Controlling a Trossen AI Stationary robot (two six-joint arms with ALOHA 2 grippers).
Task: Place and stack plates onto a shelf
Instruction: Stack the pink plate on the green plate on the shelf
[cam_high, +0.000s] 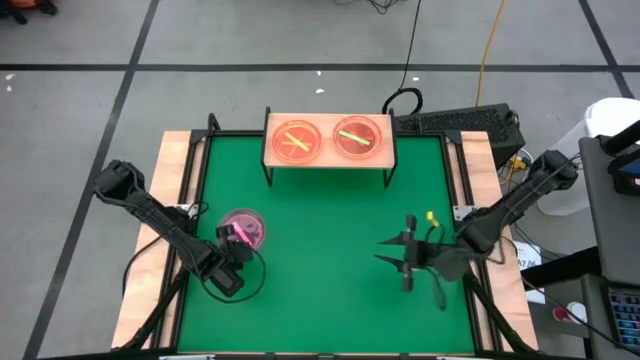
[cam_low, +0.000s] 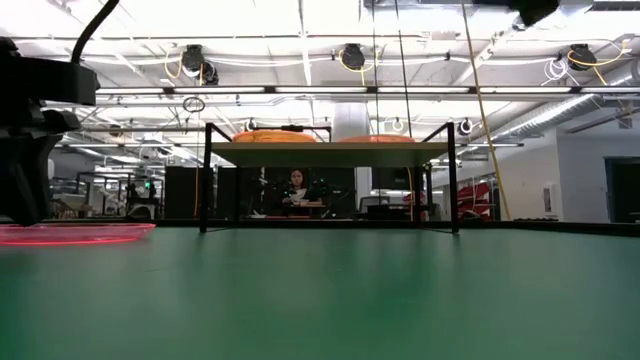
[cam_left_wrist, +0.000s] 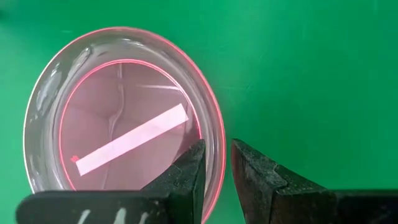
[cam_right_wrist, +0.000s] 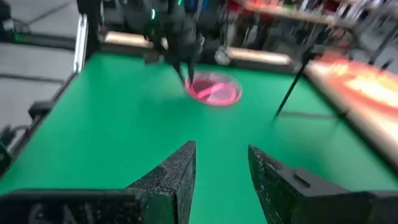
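Note:
A pink plate (cam_high: 243, 227) (cam_left_wrist: 118, 118) sits flat on the green table, left of centre; in the low view its rim (cam_low: 75, 233) lies on the surface. My left gripper (cam_high: 236, 244) (cam_left_wrist: 217, 149) is at the plate's near edge, narrowly open. One finger is over the plate's inside and the other is outside the rim. Orange-tinted plates (cam_high: 295, 140) (cam_high: 357, 137) rest on the wooden shelf (cam_high: 328, 128) (cam_low: 330, 153) at the table's far edge. My right gripper (cam_high: 386, 252) (cam_right_wrist: 221, 155) is open and empty above the table's right half. My left gripper comes at the pink plate from above, its fingers on either side of the plate's rim (cam_left_wrist: 219, 171) at its near edge. A strip of green shows between the rim and the outer finger (cam_left_wrist: 249, 171). I cannot tell whether the inner finger touches the plate.
The shelf stands on thin black legs (cam_low: 205, 180) with open space beneath. Bare green table (cam_high: 320, 260) lies between the two grippers. Wooden borders (cam_high: 165, 200) frame the table's sides. A person (cam_low: 297, 190) sits in the room beyond the table.

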